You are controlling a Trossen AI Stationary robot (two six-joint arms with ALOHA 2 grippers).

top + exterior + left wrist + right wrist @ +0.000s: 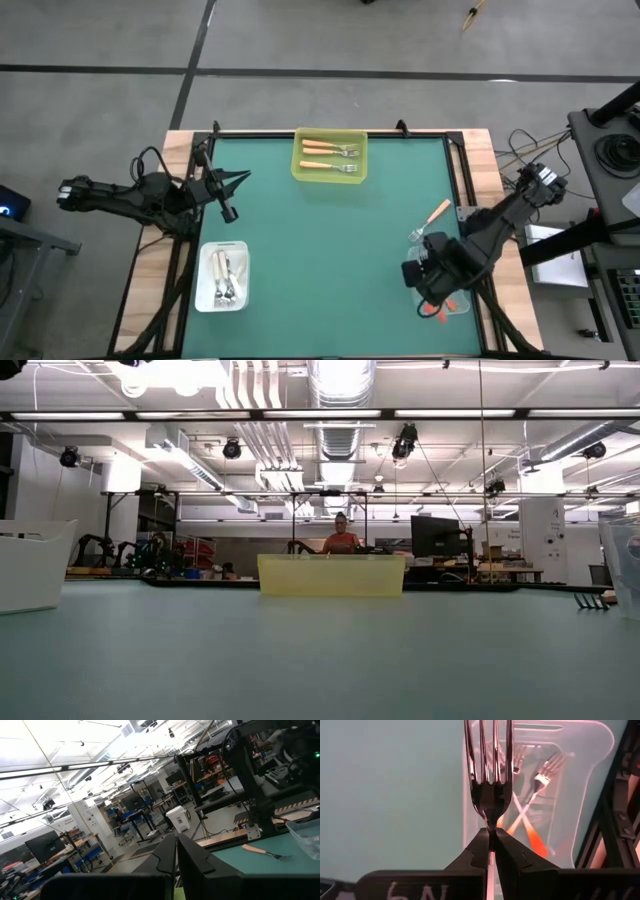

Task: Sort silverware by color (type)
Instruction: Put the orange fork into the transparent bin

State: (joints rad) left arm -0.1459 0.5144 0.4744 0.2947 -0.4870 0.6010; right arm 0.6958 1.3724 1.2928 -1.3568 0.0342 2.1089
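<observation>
High view, table (330, 260): green surface carrying three bins and one loose fork.
Yellow bin (329, 157): far edge, three light-orange forks.
White bin (221, 277): near-left corner, white-handled forks, count unclear.
Clear bin (580, 750): near-right corner, three red-orange forks.
Right gripper (491, 837): clamped on a fork (489, 775), tines pointing forward over the clear bin.
Left gripper (229, 212): closed, empty, left edge.
Loose fork (432, 218): right edge, nearer the right arm.
</observation>
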